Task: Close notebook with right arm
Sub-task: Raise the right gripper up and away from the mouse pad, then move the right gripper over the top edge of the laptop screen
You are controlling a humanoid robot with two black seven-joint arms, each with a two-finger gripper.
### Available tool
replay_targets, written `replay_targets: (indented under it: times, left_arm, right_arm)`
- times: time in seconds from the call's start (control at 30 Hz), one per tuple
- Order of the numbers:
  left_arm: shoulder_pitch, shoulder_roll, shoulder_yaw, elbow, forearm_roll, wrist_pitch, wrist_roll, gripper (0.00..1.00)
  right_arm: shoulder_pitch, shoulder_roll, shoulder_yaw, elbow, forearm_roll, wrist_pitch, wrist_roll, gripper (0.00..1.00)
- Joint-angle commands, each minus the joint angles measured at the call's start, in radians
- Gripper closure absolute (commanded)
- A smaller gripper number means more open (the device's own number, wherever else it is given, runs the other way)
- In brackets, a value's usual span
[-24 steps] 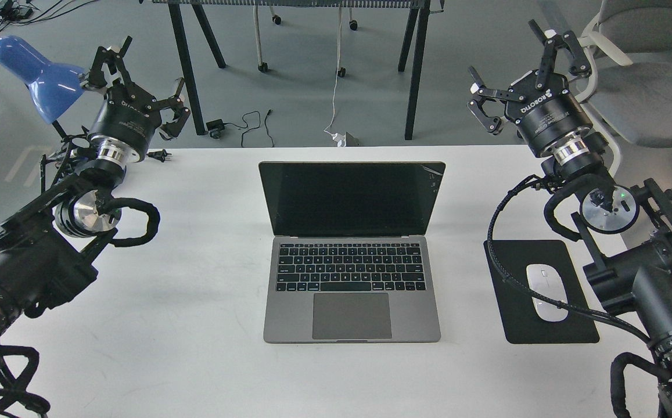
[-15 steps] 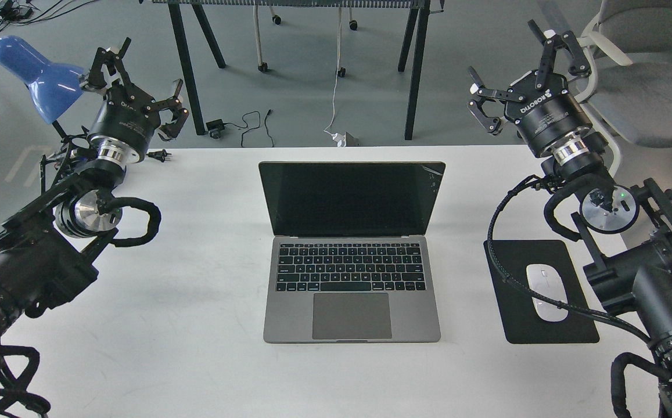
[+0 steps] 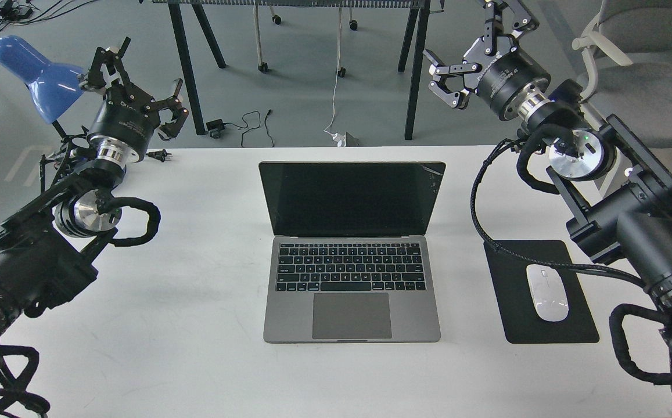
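— grey metal, that slim space-grey notebook [image 3: 351, 255], is sitting open in the middle of the white bench [image 3: 196, 360], black screen standing up and facing us, keys and trackpad lying flat toward the near edge. nothing is touching it.

— what is differing from a moment ago?

— the black jointed right arm [image 3: 626, 215] is lifting and swinging inward. its black two-finger pincer [image 3: 475, 52] was hanging out past the bench's right rear corner, and now it is riding higher and further left, above and behind the screen's right top corner, though well apart from it. the silver joint cap with the green light has come up with it.

— and its fingers?

— spread wide, holding nothing. the left arm's black pincer [image 3: 138, 81] is also spread and empty, by the blue desk lamp [image 3: 36, 75], and it is barely shifting at all.

— so what is that meaning for the job?

— i am reading it as the approach: the arm is getting behind the lid so it can push the top edge forward and down. the closing itself is not yet begun, since the screen is standing at the same angle as before.

— anything in the way?

— the white mouse [image 3: 547, 292] on its flat black pad [image 3: 510, 325] is lying just right of the notebook, under the arm's cable, so the elbow is needing to stay high.
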Motion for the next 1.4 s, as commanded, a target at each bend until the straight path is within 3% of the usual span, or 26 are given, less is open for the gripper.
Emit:
replay_targets:
  times: [0.0, 0.6, 1.0, 1.37]
  left_arm:
    - [0.000, 0.000, 0.000, 0.000, 0.000, 0.000, 0.000, 0.00]
    - [0.000, 0.000, 0.000, 0.000, 0.000, -0.002, 0.000, 0.00]
    - [0.000, 0.000, 0.000, 0.000, 0.000, -0.002, 0.000, 0.00]
    - [0.000, 0.000, 0.000, 0.000, 0.000, -0.002, 0.000, 0.00]
  right_arm:
    - [0.082, 0.000, -0.139, -0.066, -0.049, -0.032, -0.005, 0.00]
    - [0.232, 0.001, -0.565, -0.101, -0.058, -0.058, -0.033, 0.00]
    - [0.252, 0.000, -0.654, -0.089, -0.058, -0.040, -0.063, 0.00]
    - [0.263, -0.012, -0.728, -0.089, -0.058, 0.018, -0.063, 0.00]
